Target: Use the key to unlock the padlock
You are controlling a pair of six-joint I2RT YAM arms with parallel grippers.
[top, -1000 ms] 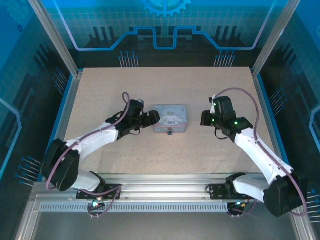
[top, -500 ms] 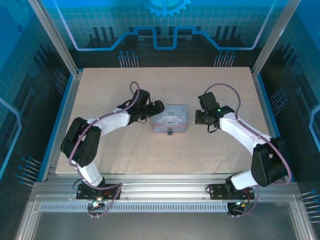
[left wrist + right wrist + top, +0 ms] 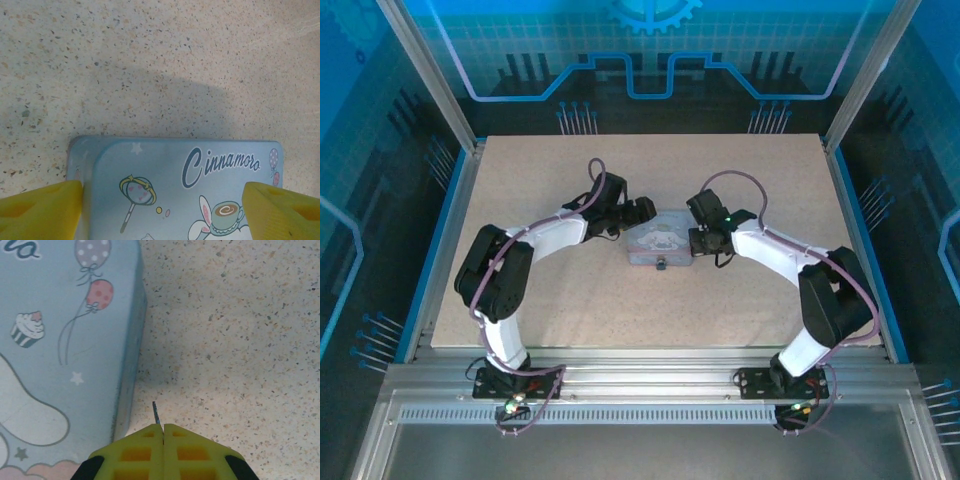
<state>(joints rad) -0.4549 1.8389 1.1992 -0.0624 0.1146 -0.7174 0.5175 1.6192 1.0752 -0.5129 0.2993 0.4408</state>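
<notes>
Key (image 3: 155, 413), prob. the sliver pinched in closed R gripper (image 3: 163, 427), beside tin (image 3: 65, 340), L gripper (image 3: 160, 210) wide apart

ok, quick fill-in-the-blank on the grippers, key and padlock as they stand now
1. The right gripper is shut on the ___, a thin sliver poking out beside the tin.
2. The left gripper is ___, with the tin showing between its fingers.
3. In the top view the padlock sits at the tin's ___ edge, the one toward the arm bases.

Missing words: key; open; near
</notes>
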